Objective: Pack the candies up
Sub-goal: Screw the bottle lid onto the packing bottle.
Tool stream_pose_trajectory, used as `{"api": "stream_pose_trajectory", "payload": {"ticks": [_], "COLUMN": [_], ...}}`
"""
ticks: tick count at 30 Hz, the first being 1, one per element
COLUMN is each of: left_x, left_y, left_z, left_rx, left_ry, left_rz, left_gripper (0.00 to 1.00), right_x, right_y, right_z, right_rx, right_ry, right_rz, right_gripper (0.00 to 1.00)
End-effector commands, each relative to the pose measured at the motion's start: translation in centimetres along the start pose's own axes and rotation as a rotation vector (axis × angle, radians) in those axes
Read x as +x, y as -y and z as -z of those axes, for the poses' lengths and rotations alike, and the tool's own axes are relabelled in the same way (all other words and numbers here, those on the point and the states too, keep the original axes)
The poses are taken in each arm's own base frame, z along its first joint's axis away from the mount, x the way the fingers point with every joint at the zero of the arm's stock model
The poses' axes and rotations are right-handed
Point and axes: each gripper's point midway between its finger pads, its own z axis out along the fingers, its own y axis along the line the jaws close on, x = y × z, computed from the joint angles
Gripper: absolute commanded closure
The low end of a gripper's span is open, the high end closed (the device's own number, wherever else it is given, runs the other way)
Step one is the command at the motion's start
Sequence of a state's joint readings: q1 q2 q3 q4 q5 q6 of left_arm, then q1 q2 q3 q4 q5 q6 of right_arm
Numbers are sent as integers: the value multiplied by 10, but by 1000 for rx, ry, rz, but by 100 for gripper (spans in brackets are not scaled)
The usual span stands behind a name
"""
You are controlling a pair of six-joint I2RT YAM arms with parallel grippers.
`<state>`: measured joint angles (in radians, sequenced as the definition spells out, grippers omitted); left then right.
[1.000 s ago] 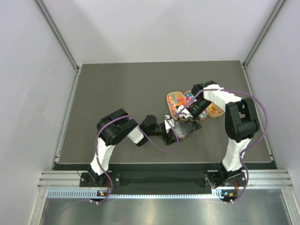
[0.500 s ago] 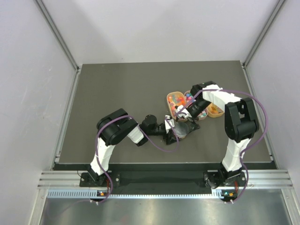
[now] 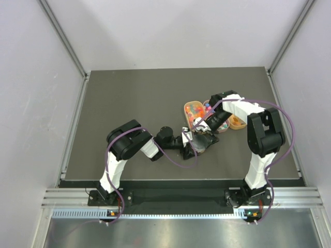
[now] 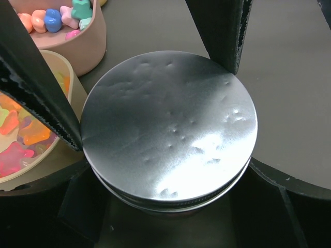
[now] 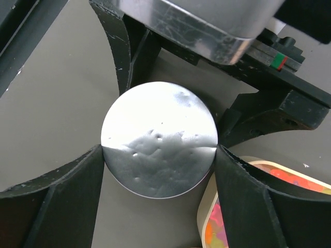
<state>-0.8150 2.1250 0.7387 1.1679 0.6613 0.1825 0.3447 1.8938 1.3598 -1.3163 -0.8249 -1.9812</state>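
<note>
Closed from two sides at once, both sets of jaws, on the same round lid (image 4: 170, 124) near the middle of the desk (image 3: 134, 98). Spread wide in each case to take the shiny disc. Left jaws pressing its edge at 8 o'clock and 1 o'clock in the left wrist view, with a further rim just beneath. Impossible to tell whether gripping the lid itself or a container under it. Right jaws touching the edge at 9 o'clock and 3 o'clock in the right wrist view, no gap showing on either side.

Little altered over the last second: only a small creep of the right wrist (image 3: 220, 111) toward 8 o'clock in the top view, closer in over the lid. Left arm (image 3: 129, 142) unmoved. Probably a settling of the second grip before twisting or lifting, so work on the container rather than any moving of sweets.

Candies (image 4: 51, 18) lying in the tan trays (image 4: 95, 46), just beside the lid: at 10 o'clock from the left wrist, at 1 o'clock from above. None seen in either grip. Packing judged unfinished, with sweets in the trays and the lid in place.
</note>
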Motion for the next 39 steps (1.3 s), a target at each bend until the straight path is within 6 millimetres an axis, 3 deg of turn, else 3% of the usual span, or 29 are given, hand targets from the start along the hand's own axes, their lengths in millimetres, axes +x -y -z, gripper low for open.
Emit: {"api": "stream_pose_trajectory", "payload": {"ticks": [1, 7, 14, 21, 30, 39], "left_x": [47, 45, 46, 42, 40, 40], "left_y": [16, 15, 11, 9, 8, 6], "left_z": [12, 12, 11, 10, 13, 19], "left_rx": [28, 24, 13, 19, 8, 1], "left_ry": [-144, -143, -155, -149, -144, -137], "left_rz": [67, 68, 76, 65, 67, 80], "left_gripper": [29, 30, 33, 35, 36, 37], "right_x": [-18, -14, -19, -16, -5, -6], "right_y": [15, 16, 13, 18, 28, 30], "right_z": [-3, -7, -12, -25, -28, -34], "right_rx": [27, 87, 125, 104, 87, 136], "right_ry": [30, -1, -11, -84, -146, -142], "right_rz": [427, 390, 207, 138, -15, -147], "right_gripper": [35, 41, 49, 45, 48, 49]}}
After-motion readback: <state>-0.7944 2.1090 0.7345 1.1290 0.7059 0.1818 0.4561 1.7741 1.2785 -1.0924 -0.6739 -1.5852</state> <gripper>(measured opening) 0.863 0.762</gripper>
